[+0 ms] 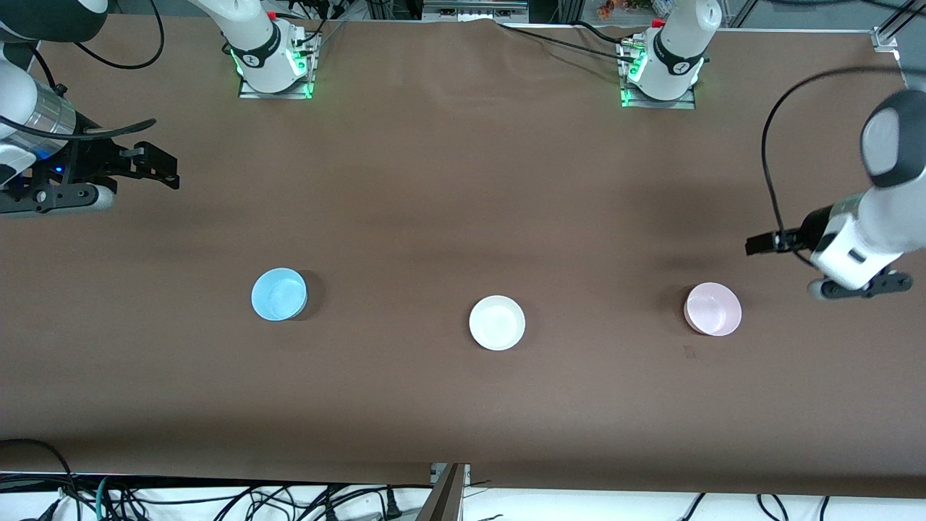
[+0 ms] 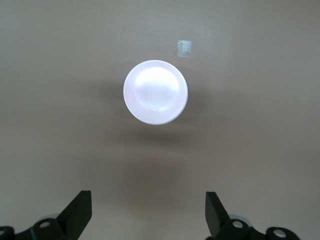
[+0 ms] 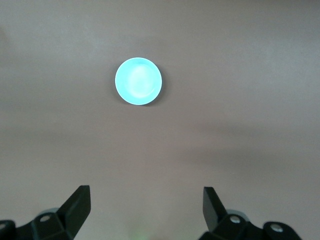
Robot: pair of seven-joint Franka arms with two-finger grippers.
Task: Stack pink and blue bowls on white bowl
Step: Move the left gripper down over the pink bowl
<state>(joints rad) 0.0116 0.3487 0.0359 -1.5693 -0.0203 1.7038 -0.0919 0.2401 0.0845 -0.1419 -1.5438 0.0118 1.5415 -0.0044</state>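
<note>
Waiting with all three bowls apart on the tabletop [image 1: 448,202], nothing stacked.

Left gripper [image 2: 148,212] and right gripper [image 3: 146,210] hover, fingers spread; pink bowl [image 1: 713,309], blue bowl [image 1: 279,294] flank white bowl [image 1: 497,323]. Shallow rims could slip a pinch.

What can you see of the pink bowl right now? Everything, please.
The small round pale pink plastic bowl looks plain and shallow, with a glossy inside that catches the light. It stands upright and empty on the brown table, toward the left arm's end, apart from the white bowl at the middle. Nothing touches it but the table. A small patch of tape lies on the table close by. The left tool hangs open above the table beside it, not in contact.
</note>
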